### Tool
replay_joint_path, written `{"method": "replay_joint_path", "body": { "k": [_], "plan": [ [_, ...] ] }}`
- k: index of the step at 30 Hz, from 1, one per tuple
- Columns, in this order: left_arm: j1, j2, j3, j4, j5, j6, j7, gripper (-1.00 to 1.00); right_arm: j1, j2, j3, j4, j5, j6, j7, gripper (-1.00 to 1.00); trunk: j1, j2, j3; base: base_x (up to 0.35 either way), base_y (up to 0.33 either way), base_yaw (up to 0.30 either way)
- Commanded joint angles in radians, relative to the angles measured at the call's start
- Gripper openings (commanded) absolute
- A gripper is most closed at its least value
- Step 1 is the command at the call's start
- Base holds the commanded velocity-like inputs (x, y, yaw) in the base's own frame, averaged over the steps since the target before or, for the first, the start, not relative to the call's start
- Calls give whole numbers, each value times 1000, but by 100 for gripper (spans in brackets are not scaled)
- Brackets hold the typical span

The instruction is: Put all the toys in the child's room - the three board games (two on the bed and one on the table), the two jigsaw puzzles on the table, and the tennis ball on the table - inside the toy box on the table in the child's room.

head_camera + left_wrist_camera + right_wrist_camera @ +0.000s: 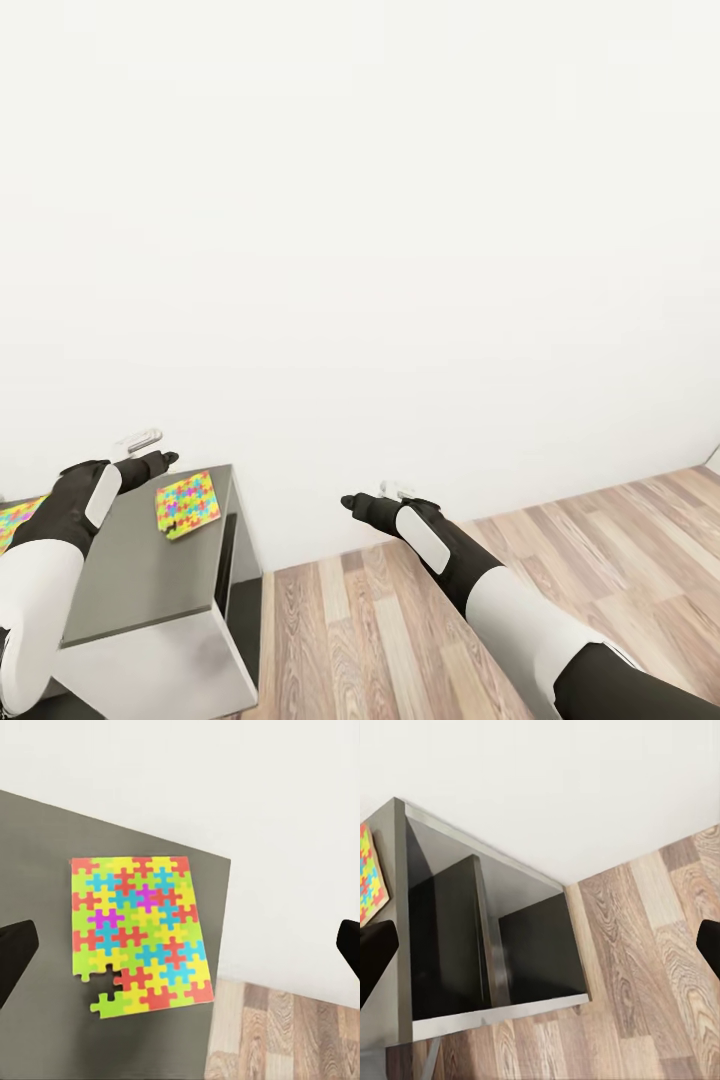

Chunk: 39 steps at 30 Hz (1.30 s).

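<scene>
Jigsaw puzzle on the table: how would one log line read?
left pincer: open, above jigsaw puzzle | puzzle: flat on table | right pincer: open, over floor

Second jigsaw puzzle [22, 516] mostly hidden behind left forearm and cut by picture edge. Table [150, 590] cropped at lower left. Right elbow cropped.

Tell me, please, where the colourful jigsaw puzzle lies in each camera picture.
Head view: the puzzle lies on the table's far right corner, lower left of the picture.
Left wrist view: the puzzle is at the centre.
Right wrist view: only its edge is at the left border.
Shared landmark: the dark table top.
</scene>
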Motion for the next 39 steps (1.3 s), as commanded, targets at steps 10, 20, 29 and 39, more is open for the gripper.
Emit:
{"method": "replay_joint_path", "body": {
  "k": [10,20,29,39],
  "plan": [
    [-1,0,4,-1,2,9,-2,100,-1,-1,5,-2,-10,1,-10,100,1,-2,-2,130,0,0],
    [-1,1,4,-1,1,11,-2,100,-1,-1,5,-2,-10,1,-10,100,1,-2,-2,19,12,0],
    [-1,2,4,-1,0,11,-3,100,-1,-1,5,-2,-10,1,-10,100,1,-2,-2,77,108,0],
    [-1,3,4,-1,0,13,-4,100,-1,-1,5,-2,-10,1,-9,100,1,-2,-2,14,18,0]
  ]
}}
